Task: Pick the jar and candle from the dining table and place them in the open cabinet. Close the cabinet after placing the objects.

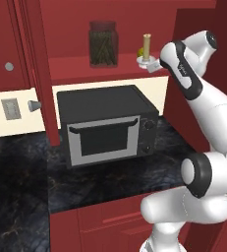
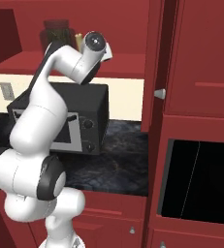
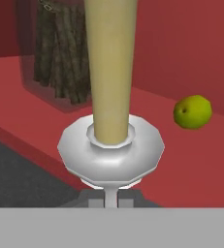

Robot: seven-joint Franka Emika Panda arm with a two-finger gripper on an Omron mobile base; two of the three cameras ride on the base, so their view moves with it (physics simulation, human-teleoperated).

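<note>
Claw (image 3: pixel 111 199) is clamped shut on the handle of the candle (image 3: pixel 111 72), which stands on the cabinet shelf (image 1: pixel 80 69). Jar (image 1: pixel 103 44) sits at 9 o'clock of it. Retracting before release would likely drag the candle off the shelf edge.

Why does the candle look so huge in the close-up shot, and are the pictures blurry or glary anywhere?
Hand view: the candle looms because the camera sits right at it; the jar behind looks soft. Left base view: even light, no glare, a faint shadow under the microwave. Right base view: the arm hides part of the shelf.
</note>
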